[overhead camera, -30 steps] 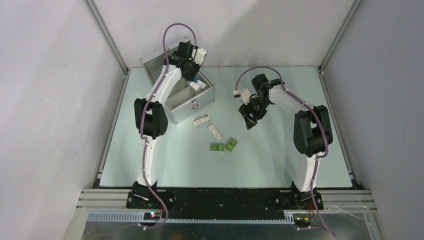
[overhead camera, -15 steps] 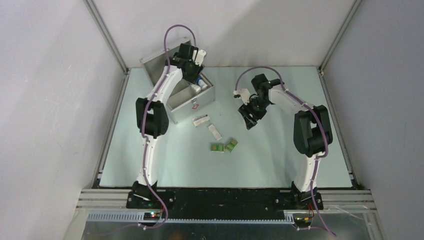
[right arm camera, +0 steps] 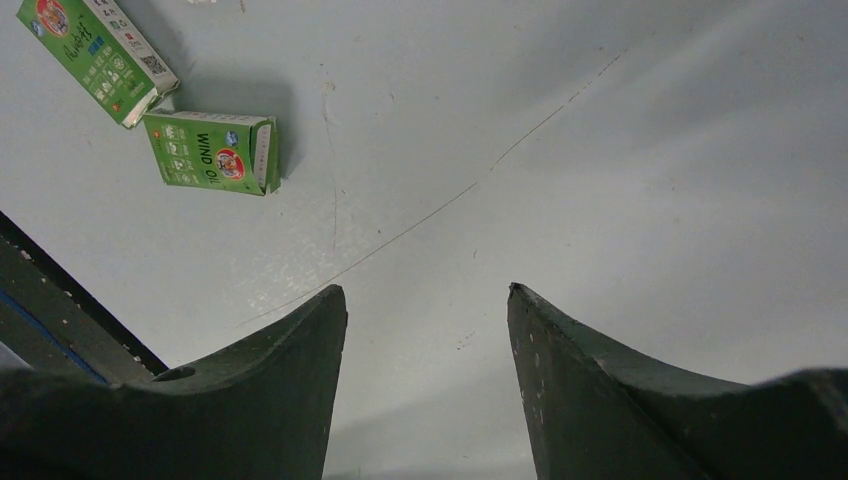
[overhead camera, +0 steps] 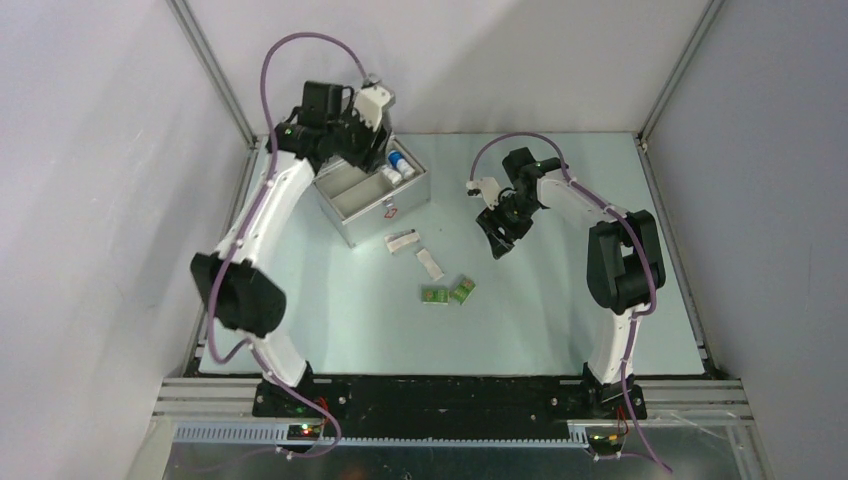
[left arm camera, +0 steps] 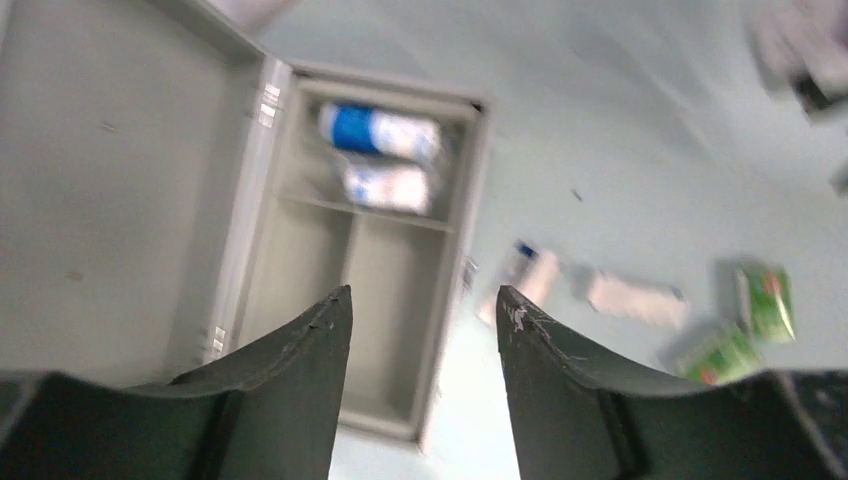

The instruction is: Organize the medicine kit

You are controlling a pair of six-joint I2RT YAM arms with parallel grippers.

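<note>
Left arm: the left claw (left arm camera: pixel 425 300) hangs over the medicine kit (overhead camera: pixel 375 215). Its fingers are apart and there is nothing between them. The wrist view is blurred.

Kit: it sits at the far left of the bench (overhead camera: pixel 560 300), near the back corner, with the lid (left arm camera: pixel 110 170) swung open. Its long axis runs on a diagonal, from near-left to far-right. Two blue-and-white bottles (left arm camera: pixel 380 130) lie in the far end compartment. The two long compartments beside it look bare.

Loose stock, moving right:
- Two white packets (overhead camera: pixel 403 240) lie just in front of the kit's front wall, not touching it.
- Two green boxes (overhead camera: pixel 434 295) lie further toward the near edge, side by side.

Right arm: the right claw (right arm camera: pixel 428 290) is poised over bare bench to the right of all the loose stock. Its fingers are spread and empty. In its wrist view the green boxes sit at the upper left, off the line between the fingers.

Judgement: the loose items lie between the kit and the right claw. The packets are nearer the left arm and the green boxes nearer the right arm. Either claw must travel toward mid-bench to pick, and every carry ends leftward and back, at the kit.
</note>
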